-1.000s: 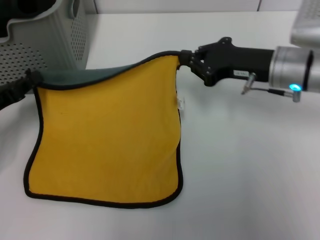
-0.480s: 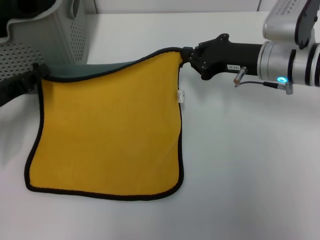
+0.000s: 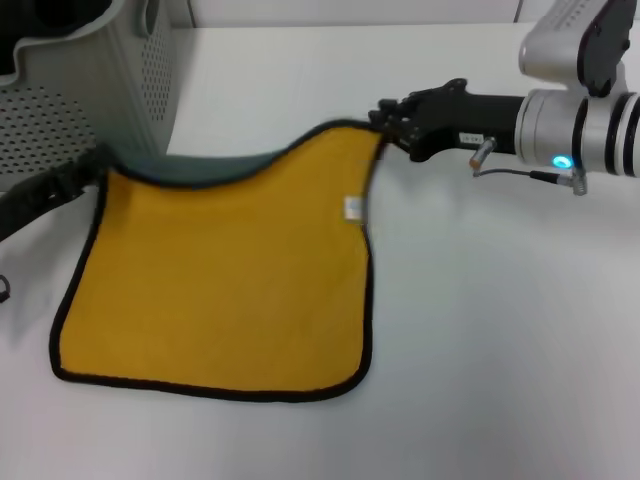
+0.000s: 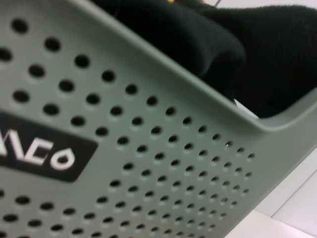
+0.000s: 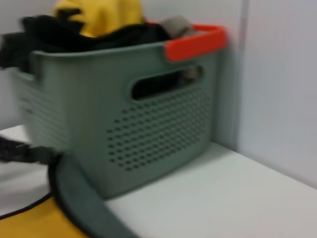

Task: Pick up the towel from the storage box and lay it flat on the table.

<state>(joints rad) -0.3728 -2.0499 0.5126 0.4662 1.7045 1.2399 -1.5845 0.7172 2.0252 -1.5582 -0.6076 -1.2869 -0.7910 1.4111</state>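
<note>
Yellow towel [image 3: 220, 290] (black-trimmed, green underside), grey-green perforated storage box [image 3: 90, 90]

Heaped in the basket: dark black cloth [image 4: 218, 44], a yellow cloth [image 5: 99, 17] on top, a greyish piece [image 5: 176, 25] beside. Pale wall [image 5: 277, 84] behind.

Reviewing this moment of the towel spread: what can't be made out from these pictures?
- Left gripper, head view: at the towel corner beside the storage box; its fingers' state is unreadable.
- Right gripper, head view: blurred at the other far corner, so its grip is unclear.
- Towel's far strip: lifted off the table, green underside showing.
- Box contents, wrist views: dark and yellow cloth, unidentifiable.
</note>
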